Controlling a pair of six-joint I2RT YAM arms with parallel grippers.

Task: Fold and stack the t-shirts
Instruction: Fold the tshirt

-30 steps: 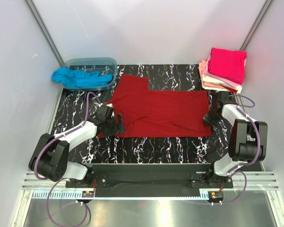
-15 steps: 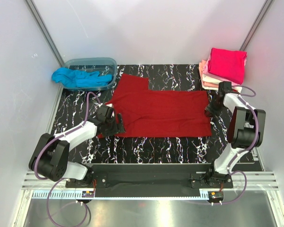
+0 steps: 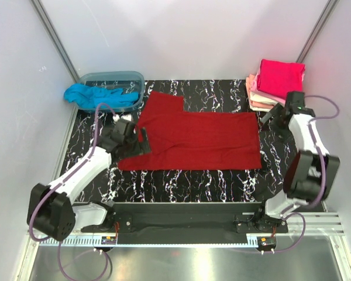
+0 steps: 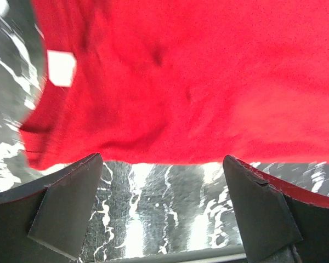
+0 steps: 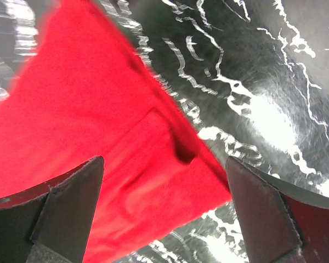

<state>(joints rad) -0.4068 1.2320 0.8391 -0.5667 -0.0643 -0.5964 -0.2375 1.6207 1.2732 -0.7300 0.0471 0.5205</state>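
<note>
A dark red t-shirt (image 3: pixel 193 137) lies spread flat across the middle of the black marble table (image 3: pixel 181 181). My left gripper (image 3: pixel 137 143) hovers open at the shirt's left edge. In the left wrist view the red cloth (image 4: pixel 197 82) and its white neck tag (image 4: pixel 61 68) lie beyond the open left gripper (image 4: pixel 164 219), with bare table between the fingers. My right gripper (image 3: pixel 272 115) is open off the shirt's far right corner. In the right wrist view the shirt's near right corner shows between the open fingers, which hold nothing.
A stack of folded t-shirts (image 3: pixel 278 82), magenta on top of pink, peach and white, sits at the back right, close to my right arm. At the back left a translucent tub (image 3: pixel 114 77) holds a turquoise t-shirt (image 3: pixel 99 96) that spills over its left rim.
My right gripper opened, let go of the shirt's right edge and pulled back toward the stack. My left gripper opened wider and shifted up and back. The shirt's left edge now lies flatter.
</note>
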